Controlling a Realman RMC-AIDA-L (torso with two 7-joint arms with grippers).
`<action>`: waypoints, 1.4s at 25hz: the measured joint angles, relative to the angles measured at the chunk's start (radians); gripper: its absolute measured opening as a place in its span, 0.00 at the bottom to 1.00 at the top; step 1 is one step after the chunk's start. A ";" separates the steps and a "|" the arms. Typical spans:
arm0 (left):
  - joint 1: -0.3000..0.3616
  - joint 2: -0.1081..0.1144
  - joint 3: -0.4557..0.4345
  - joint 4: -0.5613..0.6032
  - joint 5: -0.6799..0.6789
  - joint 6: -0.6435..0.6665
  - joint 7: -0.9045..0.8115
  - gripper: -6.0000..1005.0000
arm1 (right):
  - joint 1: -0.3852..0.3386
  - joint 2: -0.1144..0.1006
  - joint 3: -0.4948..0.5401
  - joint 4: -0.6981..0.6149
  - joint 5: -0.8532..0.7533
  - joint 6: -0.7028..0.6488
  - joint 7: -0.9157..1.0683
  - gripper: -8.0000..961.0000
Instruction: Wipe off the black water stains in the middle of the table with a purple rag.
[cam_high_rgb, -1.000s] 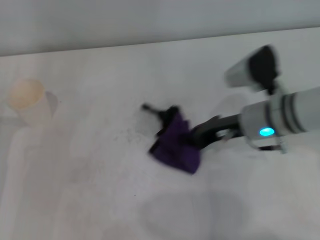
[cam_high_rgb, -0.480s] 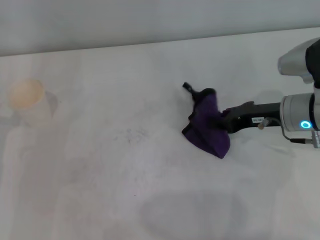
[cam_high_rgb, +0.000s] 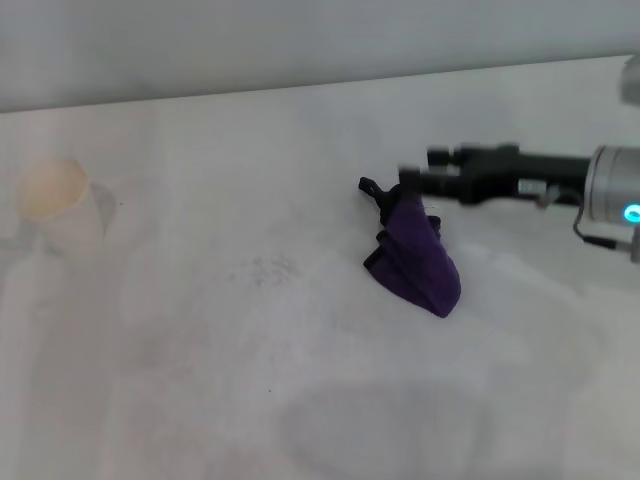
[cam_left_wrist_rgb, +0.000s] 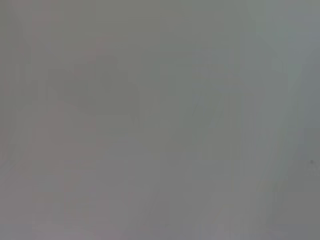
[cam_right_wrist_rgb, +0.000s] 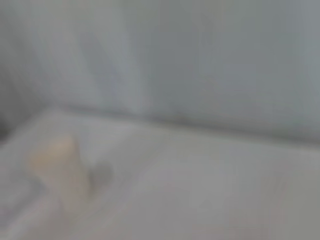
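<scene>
On the bench (cam_high_rgb: 200, 400), only faint grey specks (cam_high_rgb: 268, 268) mark the middle. The purple rag (cam_high_rgb: 418, 262) lies heaped at their 3 o'clock, long axis running 11 to 5. The right end effector (cam_high_rgb: 415, 180) hovers just past its far tip, released, nearer arm.

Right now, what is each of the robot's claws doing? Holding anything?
Right gripper: above the top of the purple rag lying on the table; opening, holding nothing.
Left gripper: not in view.
</scene>
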 joint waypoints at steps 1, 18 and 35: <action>-0.001 0.000 0.000 0.000 0.000 0.000 0.000 0.88 | 0.004 0.000 0.016 0.026 0.083 0.032 -0.054 0.46; -0.020 0.001 -0.037 -0.012 0.003 -0.068 -0.007 0.88 | 0.063 0.013 0.097 0.710 1.030 0.138 -1.292 0.89; -0.047 0.001 -0.030 -0.035 0.012 -0.165 0.002 0.88 | 0.071 0.012 0.137 0.729 1.043 0.093 -1.292 0.88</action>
